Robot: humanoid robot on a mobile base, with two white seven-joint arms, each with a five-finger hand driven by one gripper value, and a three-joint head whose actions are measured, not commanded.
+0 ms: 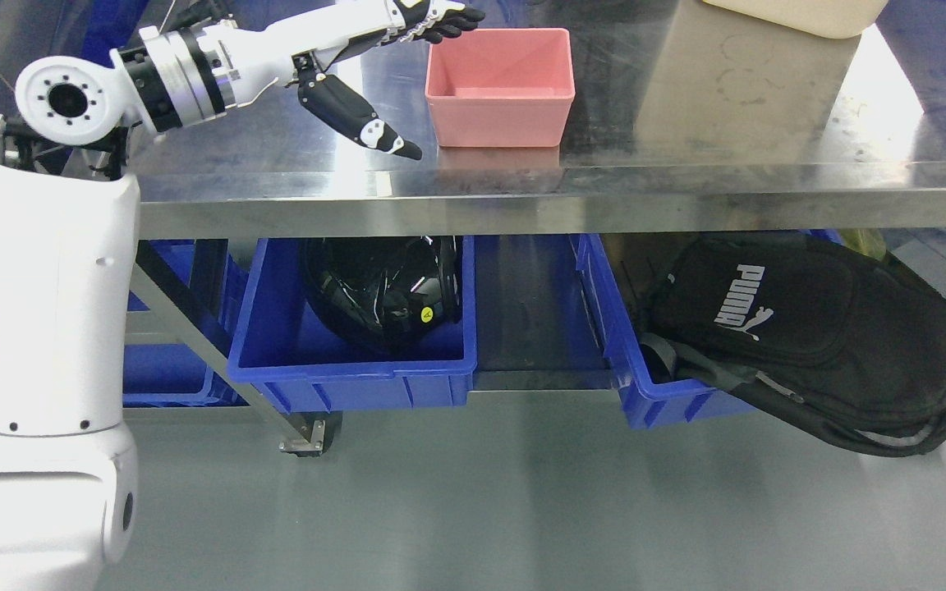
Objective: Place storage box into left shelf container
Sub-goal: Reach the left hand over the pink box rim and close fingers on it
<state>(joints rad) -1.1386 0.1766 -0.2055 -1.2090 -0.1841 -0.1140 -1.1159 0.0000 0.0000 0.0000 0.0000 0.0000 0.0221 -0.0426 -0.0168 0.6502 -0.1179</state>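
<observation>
The left hand (387,70) hovers over the steel table (686,176) with fingers spread wide, holding nothing, just left of the pink storage box (500,90). Below, a blue bin (350,373) holds a black helmet (383,287).

A workshop or warehouse-style storage area.

A long brushed stainless-steel workbench (686,193) on a caster wheel (309,431) stands on a smooth grey floor (473,509); on its lower shelf sit deep blue plastic storage crates, one (342,369) holding a glossy black helmet (383,287), another (637,377) holding a black fabric backpack (818,345).
</observation>
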